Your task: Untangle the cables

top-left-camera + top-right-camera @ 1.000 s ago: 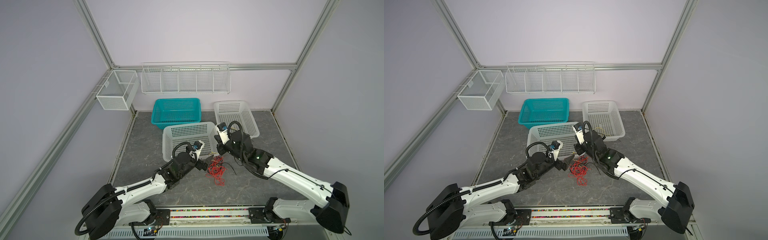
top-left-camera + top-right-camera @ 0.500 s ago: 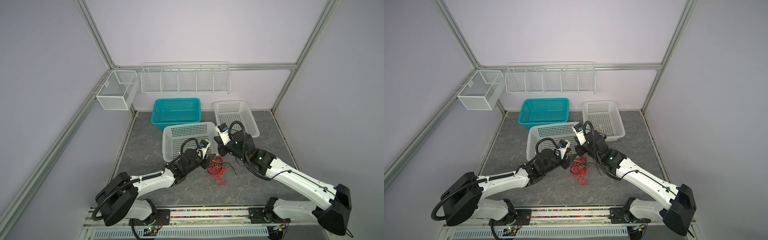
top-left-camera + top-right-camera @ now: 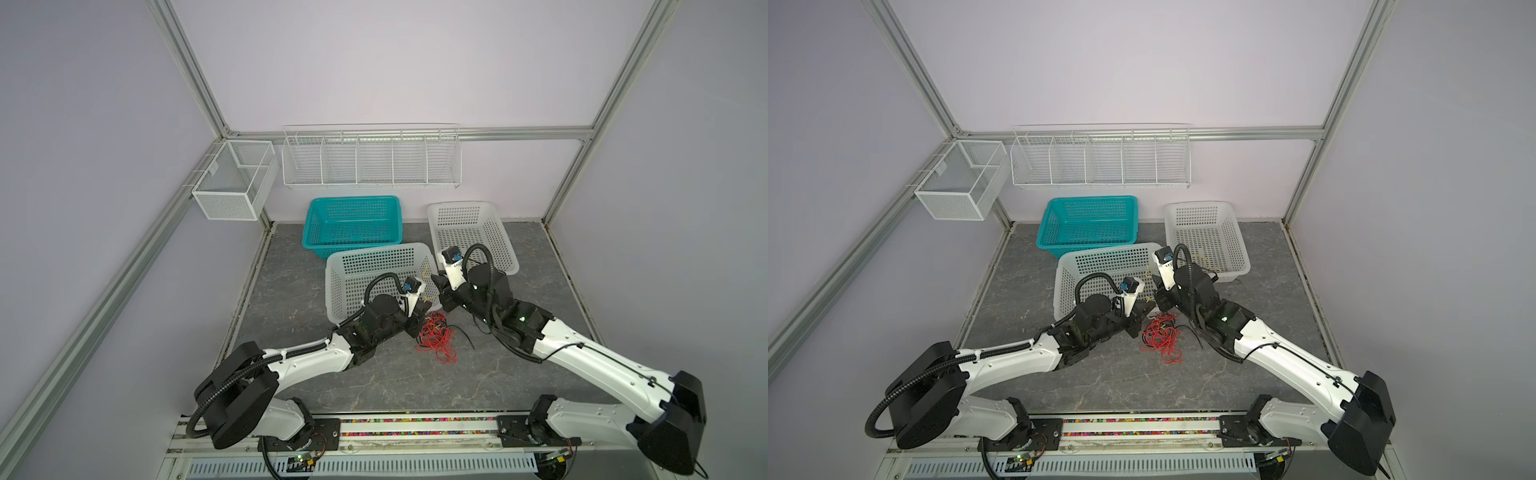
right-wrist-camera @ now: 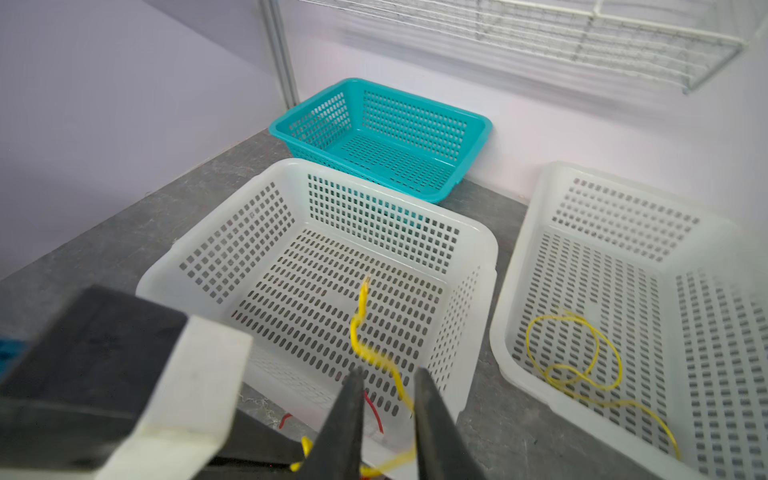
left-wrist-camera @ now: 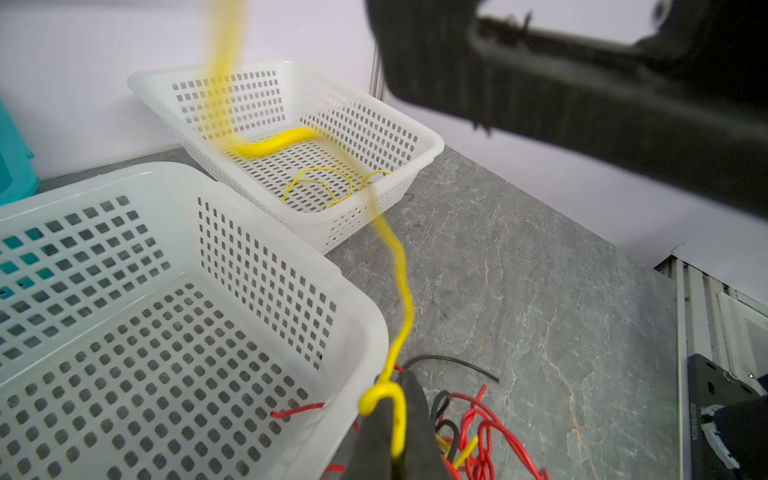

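left end effector [image 5: 397, 398]: pinching yellow cable [image 5: 402, 286]
right end effector [image 4: 387, 376]: spread (yellow cable runs between)
red cables [image 3: 435, 340]: piled on tabletop [image 3: 374, 378]

A robotics lab test cell. A left arm [image 3: 307, 361] and a right arm [image 3: 602, 365] are mounted on a rail [image 3: 415, 434] at the near edge of a grey table [image 3: 407, 384], boxed in by aluminium posts [image 3: 189, 70] and plain lilac panels [image 3: 395, 62]. A wire rack [image 3: 372, 160] hangs on the far wall above a teal basket [image 3: 353, 199] and white baskets [image 3: 461, 204].
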`<state>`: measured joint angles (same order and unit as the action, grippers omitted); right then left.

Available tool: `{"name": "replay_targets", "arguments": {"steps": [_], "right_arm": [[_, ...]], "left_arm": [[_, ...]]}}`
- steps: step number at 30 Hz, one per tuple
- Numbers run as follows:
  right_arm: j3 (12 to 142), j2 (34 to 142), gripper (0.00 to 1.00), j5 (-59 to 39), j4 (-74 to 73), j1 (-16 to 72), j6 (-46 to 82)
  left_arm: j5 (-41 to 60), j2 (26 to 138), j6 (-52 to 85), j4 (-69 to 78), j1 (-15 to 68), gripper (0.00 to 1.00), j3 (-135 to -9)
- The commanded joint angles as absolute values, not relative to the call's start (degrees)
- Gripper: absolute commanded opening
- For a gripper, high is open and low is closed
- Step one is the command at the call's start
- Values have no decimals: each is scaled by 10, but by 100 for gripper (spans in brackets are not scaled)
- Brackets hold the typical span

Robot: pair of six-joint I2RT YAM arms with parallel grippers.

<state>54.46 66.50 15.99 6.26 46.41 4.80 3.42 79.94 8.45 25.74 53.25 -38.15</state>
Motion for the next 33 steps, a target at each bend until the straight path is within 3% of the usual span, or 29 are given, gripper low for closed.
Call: {"name": "replay_targets", "arguments": {"steps": [1, 9, 22, 25, 27, 33], "right_arm": [[508, 617, 39, 205, 101, 451, 85], [414, 524, 53, 178, 176, 446, 112], [328, 558, 77, 34, 66, 458, 131], [344, 587, 85, 77, 62, 488, 132], [358, 614, 96, 125, 59, 515, 137], [397, 716, 95, 276, 84, 566, 223]], "left_arm": [[16, 804, 98, 280, 528, 0, -409], [0, 825, 106, 266, 528, 0, -432], [19, 851, 122, 263, 529, 0, -451], [11, 856, 126, 256, 528, 0, -459], [10, 858, 129, 259, 529, 0, -460], [15, 861, 137, 249, 529, 0, -472]]}}
